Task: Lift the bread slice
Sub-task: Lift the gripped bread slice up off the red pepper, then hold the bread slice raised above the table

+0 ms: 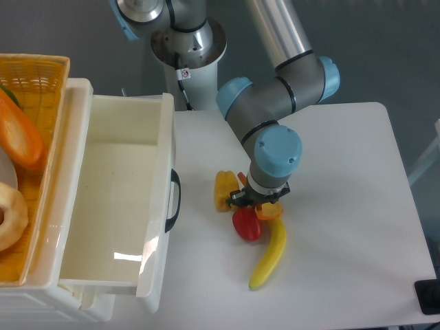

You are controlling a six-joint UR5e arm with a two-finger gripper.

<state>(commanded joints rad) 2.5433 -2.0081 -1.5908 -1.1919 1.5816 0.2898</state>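
My gripper (258, 203) points straight down at mid-table, and its blue wrist hides most of the fingers. The bread slice (271, 212) shows only as a small orange strip sticking out under the gripper's lower right side, tilted on edge. The dark fingers stand close together on it, so the gripper looks shut on the slice. A red toy pepper (246, 225) lies touching the slice at its lower left.
A yellow bell pepper (224, 190) lies just left of the gripper. A yellow banana (269, 253) lies below it. A large white open drawer (155, 206) with a black handle fills the left side, beside a yellow basket (36, 73) holding toy food.
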